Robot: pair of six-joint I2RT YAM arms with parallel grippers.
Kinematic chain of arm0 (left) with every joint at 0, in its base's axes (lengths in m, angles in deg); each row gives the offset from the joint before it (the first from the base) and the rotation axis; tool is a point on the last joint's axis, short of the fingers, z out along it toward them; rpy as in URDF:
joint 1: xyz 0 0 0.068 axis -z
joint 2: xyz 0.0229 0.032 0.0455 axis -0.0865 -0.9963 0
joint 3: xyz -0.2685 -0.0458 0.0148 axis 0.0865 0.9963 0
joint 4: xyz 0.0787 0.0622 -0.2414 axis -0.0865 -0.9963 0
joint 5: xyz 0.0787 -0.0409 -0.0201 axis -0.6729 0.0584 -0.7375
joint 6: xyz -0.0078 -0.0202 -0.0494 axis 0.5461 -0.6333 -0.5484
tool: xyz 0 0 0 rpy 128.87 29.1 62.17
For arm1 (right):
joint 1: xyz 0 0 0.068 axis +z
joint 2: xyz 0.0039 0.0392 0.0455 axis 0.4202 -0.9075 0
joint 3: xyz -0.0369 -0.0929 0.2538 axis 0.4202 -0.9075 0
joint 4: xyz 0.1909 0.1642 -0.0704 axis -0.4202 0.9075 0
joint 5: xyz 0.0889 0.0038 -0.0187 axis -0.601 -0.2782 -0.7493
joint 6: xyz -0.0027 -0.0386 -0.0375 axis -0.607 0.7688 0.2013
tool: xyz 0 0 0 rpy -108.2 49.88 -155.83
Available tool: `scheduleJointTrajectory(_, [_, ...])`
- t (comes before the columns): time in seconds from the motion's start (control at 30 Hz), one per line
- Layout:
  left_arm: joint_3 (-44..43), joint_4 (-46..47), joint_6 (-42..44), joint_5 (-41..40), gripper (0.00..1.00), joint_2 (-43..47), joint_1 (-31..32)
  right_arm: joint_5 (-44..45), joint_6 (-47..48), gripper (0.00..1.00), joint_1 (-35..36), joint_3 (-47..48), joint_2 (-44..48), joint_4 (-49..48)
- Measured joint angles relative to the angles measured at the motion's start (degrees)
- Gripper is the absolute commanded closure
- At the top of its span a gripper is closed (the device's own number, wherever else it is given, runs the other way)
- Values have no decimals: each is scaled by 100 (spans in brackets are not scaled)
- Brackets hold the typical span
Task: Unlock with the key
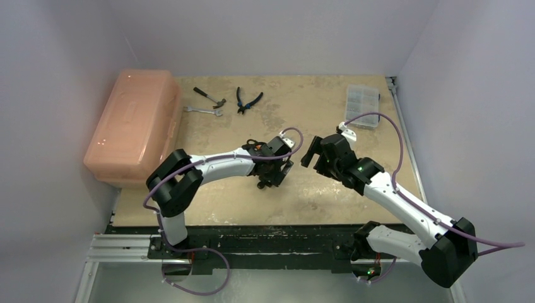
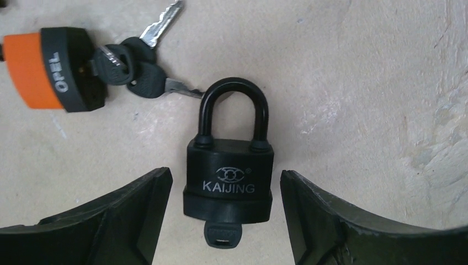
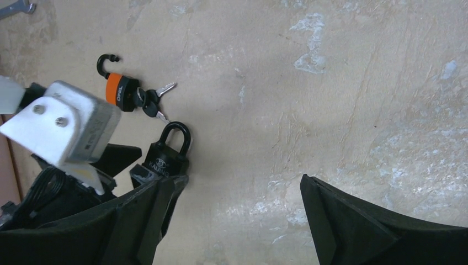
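Left gripper [image 2: 223, 179] straddles padlock [image 2: 229, 163] on scuffed tan tabletop [image 2: 359, 83]; pale walls [image 1: 271, 31] surround.

three views, one shared patch

your top camera looks down from above and behind the near edge, holding the whole tabletop [image 1: 315, 107]. your left wrist camera hangs close over the black padlock [image 2: 228, 176] mid-table. your right wrist camera looks down from farther off, sharing that padlock and the orange lock [image 3: 114, 88].
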Motion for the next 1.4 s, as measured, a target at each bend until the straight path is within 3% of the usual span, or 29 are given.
scheduleJointTrajectory(0.2, [-302,-162,258,326,24,-463,-11,-87,42,1,-31,-2,-13,-2])
scheduleJointTrajectory(0.27, [-365,-208,293,363,28,-520,-20,-118,52,1,-31,-2,-11,-2])
scheduleJointTrajectory(0.37, [-400,-227,341,380,45,-551,-37,-138,55,1,-37,-7,-11,-9])
scheduleJointTrajectory(0.43, [-413,-247,389,396,65,-562,-61,-153,55,1,-55,-22,-11,-17])
scheduleJointTrajectory(0.5, [-428,-254,415,457,95,-566,-79,-162,55,1,-68,-33,-11,-17])
scheduleJointTrajectory(0.53, [-437,-260,428,483,100,-568,-79,-173,55,1,-68,-33,-13,-17])
scheduleJointTrajectory(0.77, [-391,-192,308,592,100,-538,-149,-260,190,1,-68,-160,109,-225])
scheduleJointTrajectory(1.1, [2,22,-1113,498,100,317,-330,-310,907,6,-68,-275,1043,-588])
scheduleJointTrajectory(1.4, [4,350,-2413,-11,100,1189,-330,-2151,1738,18,-90,-673,1725,-1832])
